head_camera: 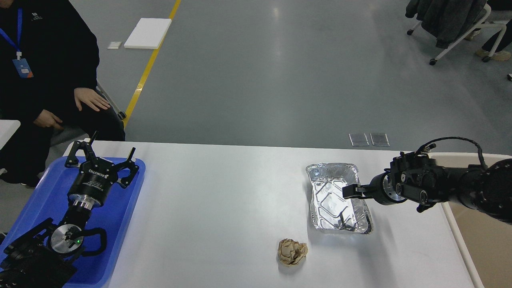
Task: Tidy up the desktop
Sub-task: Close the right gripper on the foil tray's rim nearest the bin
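The white desktop (224, 200) holds an empty silver foil tray (328, 200) at the right and a crumpled brown paper ball (292, 252) near the front middle. My right gripper (350, 191) comes in from the right and hangs low over the foil tray's right rim. It is seen dark and side-on, so its fingers cannot be told apart. Whether it touches the rim is unclear. My left gripper (103, 158) is open and empty above the blue tray (124, 216) at the desktop's left end.
A beige rimmed bin (484, 240) stands beside the desktop's right edge. A seated person in black (40, 80) is close to the far left corner. A chair with clothes (448, 20) stands far back right.
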